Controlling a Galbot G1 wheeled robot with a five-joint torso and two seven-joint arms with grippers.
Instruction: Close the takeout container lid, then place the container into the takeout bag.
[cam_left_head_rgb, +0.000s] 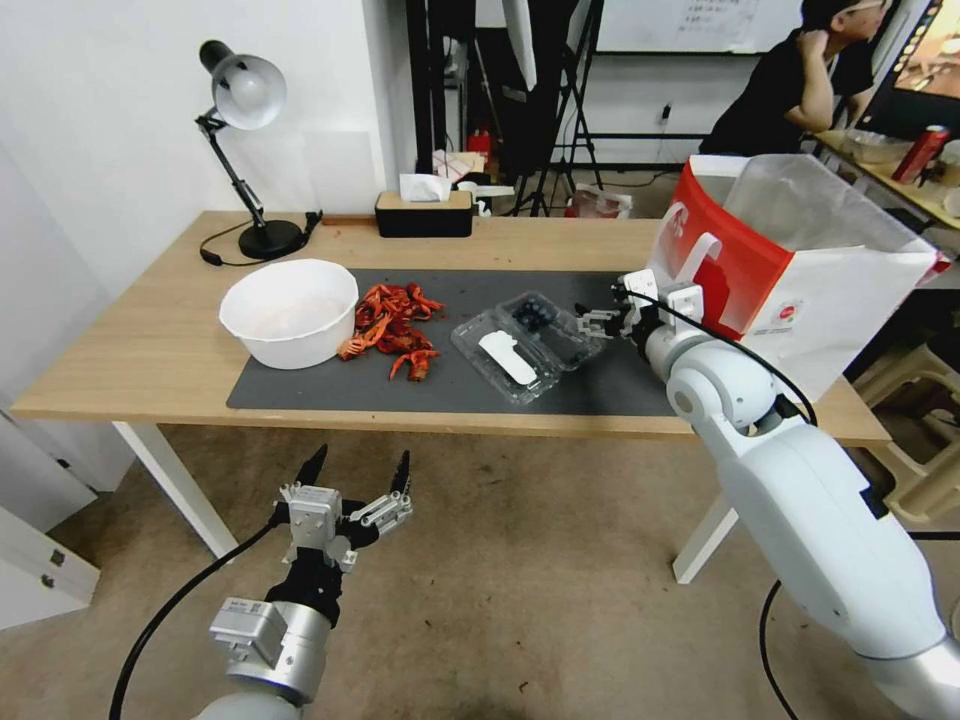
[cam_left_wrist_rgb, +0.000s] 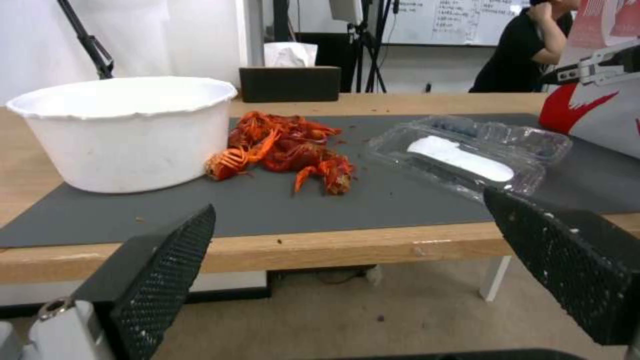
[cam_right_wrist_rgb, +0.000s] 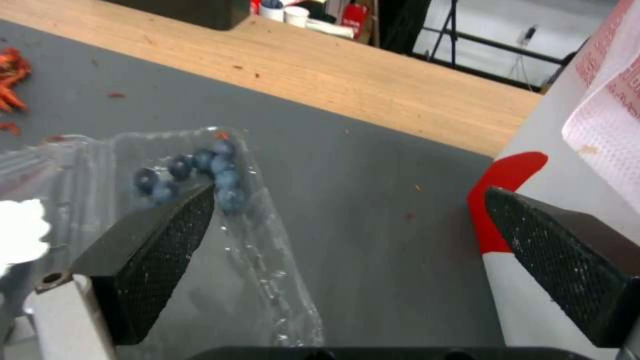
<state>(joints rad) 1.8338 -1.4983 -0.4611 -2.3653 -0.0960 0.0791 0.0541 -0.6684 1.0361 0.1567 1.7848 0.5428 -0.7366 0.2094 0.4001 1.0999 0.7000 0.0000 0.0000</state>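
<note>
Down below the table edge the left gripper (cam_left_head_rgb: 355, 478) is idling, fingers apart. Right gripper (cam_left_head_rgb: 603, 318) is hovering wide open beside the open container (cam_left_head_rgb: 530, 343) on the mat — thin, flimsy plastic, likely best grasped at the lid's (cam_left_head_rgb: 497, 360) rim.

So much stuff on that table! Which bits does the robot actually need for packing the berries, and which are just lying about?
Needed: takeout container with blueberries, its open lid, takeout bag, open right gripper.

Lying about: white bowl, crayfish shells, lamp, tissue box. Left gripper waits below the table.
</note>
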